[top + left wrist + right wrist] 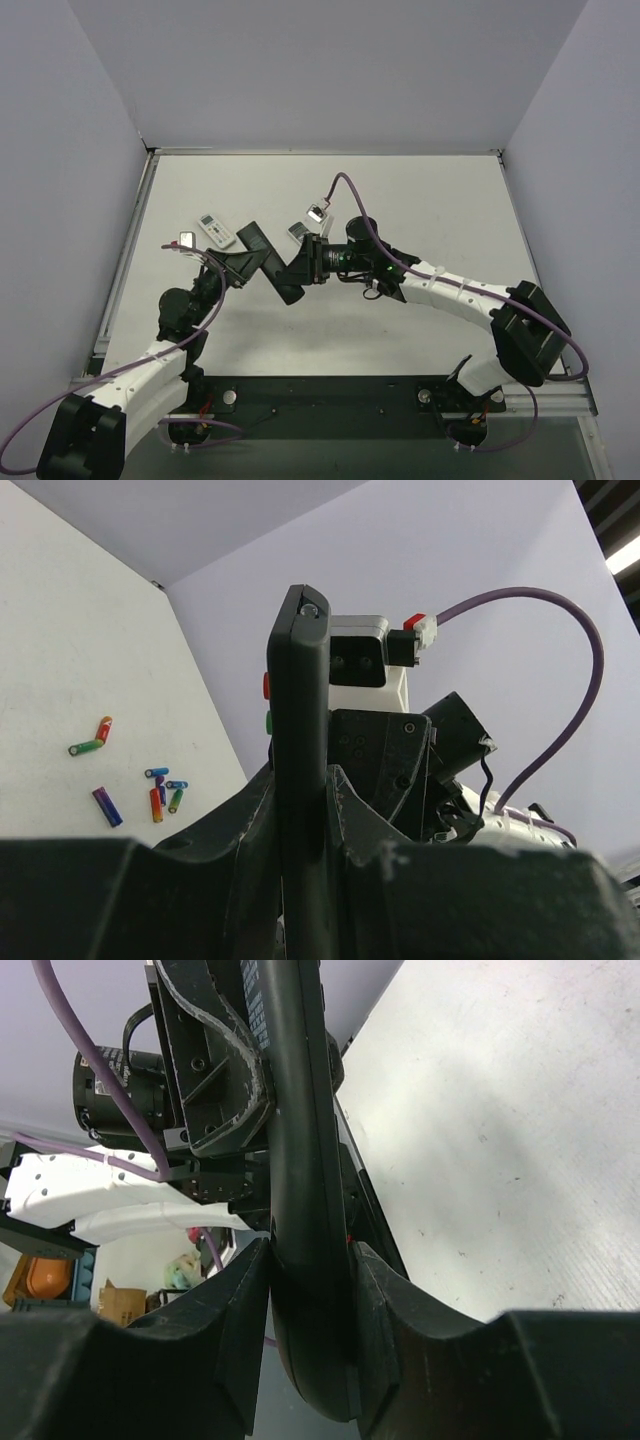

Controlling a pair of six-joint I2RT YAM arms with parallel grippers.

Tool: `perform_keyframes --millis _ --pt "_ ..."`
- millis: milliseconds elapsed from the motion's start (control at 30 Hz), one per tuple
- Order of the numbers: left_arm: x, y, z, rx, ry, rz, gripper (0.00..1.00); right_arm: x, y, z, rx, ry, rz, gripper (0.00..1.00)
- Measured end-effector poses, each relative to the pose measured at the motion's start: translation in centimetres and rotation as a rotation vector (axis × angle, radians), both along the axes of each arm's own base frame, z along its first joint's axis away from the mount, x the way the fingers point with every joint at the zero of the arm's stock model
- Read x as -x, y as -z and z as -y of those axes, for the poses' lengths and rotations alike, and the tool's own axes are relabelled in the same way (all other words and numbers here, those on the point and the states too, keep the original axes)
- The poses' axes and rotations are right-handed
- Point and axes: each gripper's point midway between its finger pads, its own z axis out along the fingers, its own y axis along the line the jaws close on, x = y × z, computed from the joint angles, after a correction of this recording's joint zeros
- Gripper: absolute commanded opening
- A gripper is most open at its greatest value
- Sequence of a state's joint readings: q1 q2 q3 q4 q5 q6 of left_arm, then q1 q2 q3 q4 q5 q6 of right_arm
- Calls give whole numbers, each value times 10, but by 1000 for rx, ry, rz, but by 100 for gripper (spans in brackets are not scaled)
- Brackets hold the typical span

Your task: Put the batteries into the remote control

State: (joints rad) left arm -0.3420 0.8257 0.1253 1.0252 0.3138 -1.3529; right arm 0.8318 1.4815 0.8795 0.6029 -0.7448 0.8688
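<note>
Remote control [297, 680] held aloft, edge-on, between both arms. Left end effector [300, 780] pinching it. Right end effector [312, 1260] pressed onto it further along.

Batteries [150, 790] loose on table [420, 200], well apart from remote control.

Hazards:
- Opposed pull may twist or drop remote control.
- Neither end effector free for batteries.
- Small round batteries likely to roll when nudged.

Table white, matte, lightly speckled. Walls [330, 70] plain, pale, on three sides.

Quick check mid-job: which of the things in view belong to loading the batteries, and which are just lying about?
For the job:
- black remote
- loose batteries

Just lying about:
- white remote
</note>
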Motion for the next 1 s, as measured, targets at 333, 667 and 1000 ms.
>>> perform_keyframes --millis 333,667,1000 --pt "19 -7 19 -76 99 84 0 -8 -5 21 77 75 139 67" --pt "7 20 26 -264 98 7 0 -24 -58 92 186 286 492 85" --pt "-33 59 33 -746 23 -207 0 -46 -29 191 571 588 589 98"
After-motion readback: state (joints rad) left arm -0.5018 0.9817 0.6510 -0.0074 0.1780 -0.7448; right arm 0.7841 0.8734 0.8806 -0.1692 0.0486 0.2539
